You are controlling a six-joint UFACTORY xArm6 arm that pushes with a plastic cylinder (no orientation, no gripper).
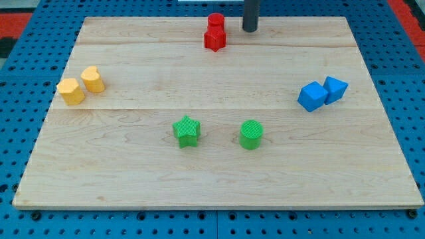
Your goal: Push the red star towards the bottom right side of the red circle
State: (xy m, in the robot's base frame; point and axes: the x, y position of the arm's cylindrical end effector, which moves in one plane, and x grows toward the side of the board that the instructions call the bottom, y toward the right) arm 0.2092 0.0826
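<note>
The red circle point(216, 21) stands near the board's top edge, a little right of centre. The red star point(214, 40) lies directly below it, touching it. My tip point(250, 30) is the lower end of a dark rod coming down from the view's top. It stands to the right of both red blocks, about level with the gap between them, and apart from them.
Two yellow blocks point(71, 91) point(93, 79) sit at the left. A green star point(187, 131) and a green circle point(251, 134) sit at lower centre. Two blue blocks point(311, 96) point(335, 89) sit at the right. The wooden board point(212, 179) lies on a blue pegboard.
</note>
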